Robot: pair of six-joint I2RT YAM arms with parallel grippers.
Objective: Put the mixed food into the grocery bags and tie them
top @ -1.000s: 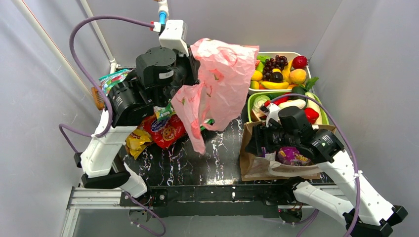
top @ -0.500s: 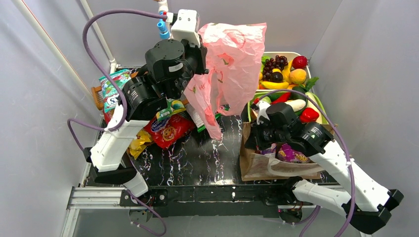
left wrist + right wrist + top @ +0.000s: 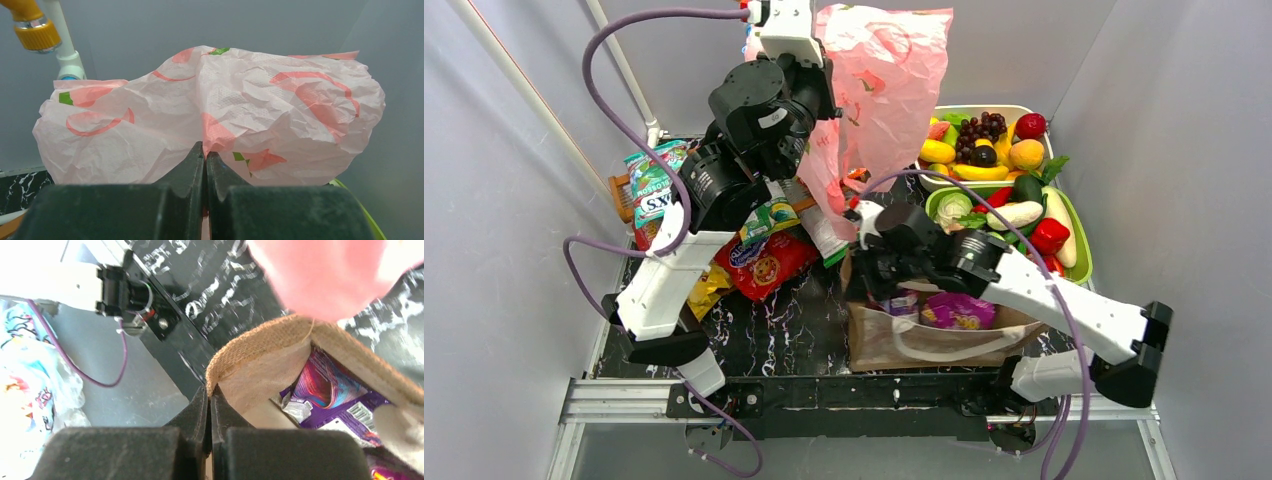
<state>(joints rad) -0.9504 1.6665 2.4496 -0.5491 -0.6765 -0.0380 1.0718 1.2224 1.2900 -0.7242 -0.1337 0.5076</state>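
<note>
While most of the mixed food lies outside the bags, only an early part of the task can be judged as done. The pink bag (image 3: 889, 80) is held high at the far side, left of centre, its thin film pinched between the closed jaws of the left gripper (image 3: 205, 152); nothing can be made out inside it. The brown tote (image 3: 874, 345) stands at the near edge, right of centre, and its rim is clamped by the right gripper (image 3: 209, 390), jaws pressed together on the fabric. Purple packets (image 3: 959, 312) are seen inside the tote. Snack packets (image 3: 764, 262) are left on the table (image 3: 794, 330) at the left, and toy fruit (image 3: 984, 135) and vegetables (image 3: 1014, 215) are left in the white tray (image 3: 994, 108) and green tray (image 3: 1081, 240) at the far right. Neither bag has been tied
</note>
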